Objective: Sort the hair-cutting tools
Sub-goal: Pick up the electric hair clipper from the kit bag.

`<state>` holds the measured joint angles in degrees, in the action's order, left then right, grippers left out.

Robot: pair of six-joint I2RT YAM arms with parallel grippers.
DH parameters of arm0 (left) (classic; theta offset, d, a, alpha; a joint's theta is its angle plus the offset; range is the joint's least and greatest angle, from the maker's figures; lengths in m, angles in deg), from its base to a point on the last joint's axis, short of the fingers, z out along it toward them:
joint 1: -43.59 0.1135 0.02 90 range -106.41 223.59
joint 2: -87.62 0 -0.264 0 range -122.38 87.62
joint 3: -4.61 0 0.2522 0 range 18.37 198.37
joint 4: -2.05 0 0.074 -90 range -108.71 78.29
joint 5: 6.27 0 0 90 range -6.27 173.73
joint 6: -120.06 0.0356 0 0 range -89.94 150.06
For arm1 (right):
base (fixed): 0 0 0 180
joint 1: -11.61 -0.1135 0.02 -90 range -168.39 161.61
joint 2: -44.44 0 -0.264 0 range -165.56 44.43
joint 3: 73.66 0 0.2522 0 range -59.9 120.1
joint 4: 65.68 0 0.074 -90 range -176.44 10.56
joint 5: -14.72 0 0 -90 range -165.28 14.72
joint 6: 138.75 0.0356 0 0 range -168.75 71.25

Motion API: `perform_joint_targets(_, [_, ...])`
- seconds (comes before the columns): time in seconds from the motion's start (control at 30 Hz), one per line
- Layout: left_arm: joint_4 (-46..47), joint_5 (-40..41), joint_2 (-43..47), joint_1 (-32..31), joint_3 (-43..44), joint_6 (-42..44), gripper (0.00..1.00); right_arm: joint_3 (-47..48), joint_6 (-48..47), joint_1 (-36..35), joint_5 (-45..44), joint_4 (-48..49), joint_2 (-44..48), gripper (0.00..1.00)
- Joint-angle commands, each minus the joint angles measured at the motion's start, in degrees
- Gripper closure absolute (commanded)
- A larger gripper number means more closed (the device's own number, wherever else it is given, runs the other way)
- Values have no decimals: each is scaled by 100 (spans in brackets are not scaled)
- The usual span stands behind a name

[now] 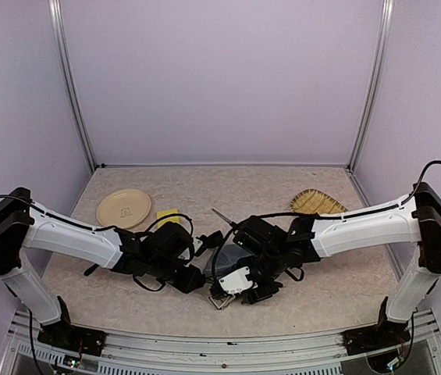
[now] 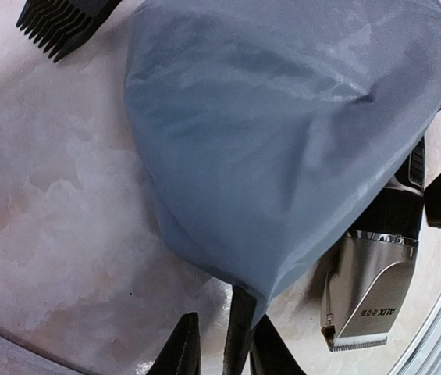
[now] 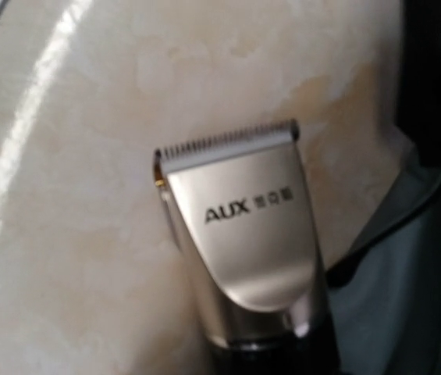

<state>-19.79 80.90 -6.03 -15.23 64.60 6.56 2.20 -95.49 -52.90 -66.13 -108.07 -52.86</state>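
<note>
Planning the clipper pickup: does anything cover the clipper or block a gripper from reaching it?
Yes. The grey pouch overlaps the clipper in the left wrist view, hiding most of its black body; the silver blade end shows clear.

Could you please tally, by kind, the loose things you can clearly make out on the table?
Electric clipper: 1
Grey pouch: 1
Black toothed piece: 1
Round beige plate: 1
Woven tray: 1
Yellow item: 1
Total: 6 clearly seen.
</note>
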Motion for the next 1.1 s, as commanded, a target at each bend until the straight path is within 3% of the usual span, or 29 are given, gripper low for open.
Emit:
perform_joint_targets(0.0, [351,-259,137,102,-150,77,84,90,-88,-94,-124,234,-257,41])
perform_joint_targets(0.27, [529,-430,250,216,-362,58,90,101,-150,-217,-563,537,-544,42])
perform_joint_targets(0.47, [636,-543,259,230,-448,48,92,42,-195,-291,-915,683,-646,52])
perform_joint_targets(0.7, [752,-653,216,240,-501,56,96,-67,-174,-299,-1134,879,-637,50])
perform_joint_targets(0.83, [771,-689,198,249,-501,60,96,-45,-121,-299,-1106,856,-562,67])
perform_joint_targets(0.9, [781,-695,205,249,-506,60,97,-55,-116,-301,-1134,871,-526,69])
perform_joint_targets(0.97, [802,-706,206,257,-519,49,97,-82,-124,-299,-1170,888,-512,67])
perform_joint_targets(1.07, [808,-743,189,259,-520,48,97,-89,-96,-299,-1214,905,-554,55])
